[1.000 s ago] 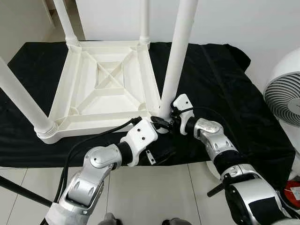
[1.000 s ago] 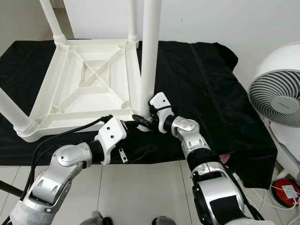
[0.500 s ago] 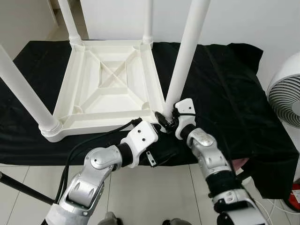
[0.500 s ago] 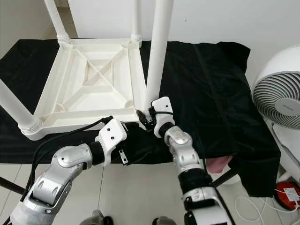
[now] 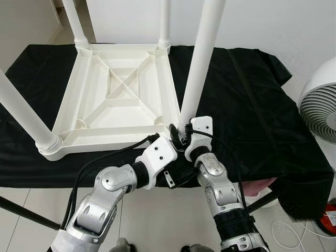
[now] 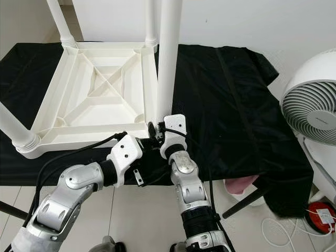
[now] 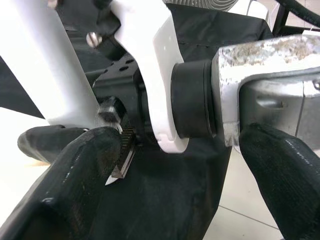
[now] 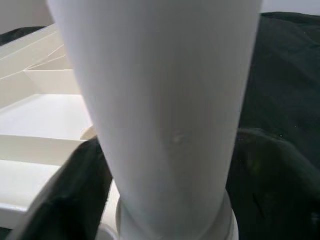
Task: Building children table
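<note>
Nearest to you, your two silver arms meet at the near right corner of the upside-down white plastic children's table [image 5: 118,97]. Your right gripper [image 5: 178,137] is closed around the bottom of the tall white round table leg [image 5: 202,58], right where it goes into its corner socket. In the right wrist view the black fingers [image 8: 65,200] sit on both sides of the leg. Your left gripper [image 7: 175,195] waits just beside the right wrist with its fingers wide open, holding nothing.

It looks like you are fixing this last leg into place. The next move is probably to turn or push the leg until it sits tight, keeping it straight up.

The table lies on a black cloth [image 5: 252,105] over a low stand. Three more white legs [image 5: 26,118] already stand up at the other corners. Off to your right is a white round fan [image 5: 320,107]. The left gripper is so close to your right wrist that the two could bump if you twist.
</note>
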Controlling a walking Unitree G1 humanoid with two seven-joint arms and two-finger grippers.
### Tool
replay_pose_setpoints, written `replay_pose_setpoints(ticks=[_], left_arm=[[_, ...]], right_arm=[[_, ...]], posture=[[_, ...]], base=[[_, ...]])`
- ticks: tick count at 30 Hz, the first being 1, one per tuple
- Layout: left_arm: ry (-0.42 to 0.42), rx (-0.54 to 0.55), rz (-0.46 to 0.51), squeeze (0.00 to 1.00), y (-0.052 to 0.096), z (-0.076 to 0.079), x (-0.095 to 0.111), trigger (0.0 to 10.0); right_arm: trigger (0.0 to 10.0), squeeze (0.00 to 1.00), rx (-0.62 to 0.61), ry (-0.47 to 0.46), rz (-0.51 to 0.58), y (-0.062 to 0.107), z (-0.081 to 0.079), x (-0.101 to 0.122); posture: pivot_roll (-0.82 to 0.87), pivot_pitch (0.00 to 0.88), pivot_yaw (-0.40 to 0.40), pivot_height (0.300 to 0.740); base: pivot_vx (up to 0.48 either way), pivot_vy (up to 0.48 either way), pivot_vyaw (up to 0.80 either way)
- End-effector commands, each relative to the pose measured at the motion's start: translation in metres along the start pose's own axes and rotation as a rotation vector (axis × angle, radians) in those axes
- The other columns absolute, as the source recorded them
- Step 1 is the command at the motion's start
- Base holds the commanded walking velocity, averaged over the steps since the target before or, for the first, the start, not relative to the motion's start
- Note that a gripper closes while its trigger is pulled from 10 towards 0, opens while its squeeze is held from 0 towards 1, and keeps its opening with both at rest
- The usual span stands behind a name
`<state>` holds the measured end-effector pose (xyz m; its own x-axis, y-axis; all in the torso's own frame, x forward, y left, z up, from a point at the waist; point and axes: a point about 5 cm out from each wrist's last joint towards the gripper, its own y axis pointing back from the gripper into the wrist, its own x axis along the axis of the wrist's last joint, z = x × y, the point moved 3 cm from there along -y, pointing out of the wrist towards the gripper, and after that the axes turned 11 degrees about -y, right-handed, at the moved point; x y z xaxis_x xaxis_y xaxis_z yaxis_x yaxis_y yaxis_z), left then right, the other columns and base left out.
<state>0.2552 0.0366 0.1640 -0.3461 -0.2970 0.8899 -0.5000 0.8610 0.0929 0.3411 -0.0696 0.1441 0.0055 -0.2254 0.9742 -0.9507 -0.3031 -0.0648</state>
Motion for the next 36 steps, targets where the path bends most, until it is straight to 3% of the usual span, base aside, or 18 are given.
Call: replay_pose_setpoints(ticks=[1,3,4,14,23,24,25,36], left_arm=[[0.017,0.081,-0.026,0.0,0.0,-0.005,-0.009,10.0],[0.027,0.095,-0.031,0.0,-0.001,-0.006,-0.011,10.0],[0.039,0.106,-0.03,0.0,-0.001,-0.005,-0.014,10.0],[0.144,0.159,-0.024,0.0,0.006,-0.002,-0.038,10.0],[0.146,0.144,-0.009,0.0,0.011,0.003,-0.045,10.0],[0.142,0.141,-0.002,0.0,0.012,0.002,-0.043,10.0],[0.134,0.132,0.008,0.0,0.012,0.001,-0.039,10.0],[0.089,0.113,0.045,0.0,0.009,-0.002,-0.026,10.0]], right_arm=[[10.0,0.42,0.074,0.006,0.014,-0.002,0.0,0.011],[10.0,0.42,0.107,0.021,0.024,-0.002,0.0,0.016],[10.0,0.0,0.14,0.043,0.022,-0.002,0.002,0.019],[10.0,0.0,0.415,0.209,-0.056,-0.004,0.02,0.031],[10.0,0.0,0.57,0.268,-0.124,-0.007,0.023,0.023],[1.9,0.0,0.581,0.265,-0.138,-0.009,0.023,0.021],[0.0,0.0,0.595,0.258,-0.161,-0.012,0.024,0.017],[0.0,0.0,0.623,0.26,-0.21,-0.019,0.025,0.006]], posture=[[-0.06,0.054,-0.003,0.74],[-0.06,0.056,-0.004,0.74],[-0.06,0.056,-0.004,0.74],[-0.07,0.069,0.01,0.74],[-0.08,0.066,0.017,0.74],[-0.07,0.064,0.022,0.74],[-0.07,0.064,0.022,0.74],[-0.07,0.062,0.029,0.74]], base=[[0.0,0.0,0.0],[0.0,0.0,0.0],[0.0,0.0,0.0],[0.0,0.0,0.0],[0.0,0.0,0.0],[0.0,0.0,0.0],[0.0,0.0,0.0],[0.0,0.0,0.0]])
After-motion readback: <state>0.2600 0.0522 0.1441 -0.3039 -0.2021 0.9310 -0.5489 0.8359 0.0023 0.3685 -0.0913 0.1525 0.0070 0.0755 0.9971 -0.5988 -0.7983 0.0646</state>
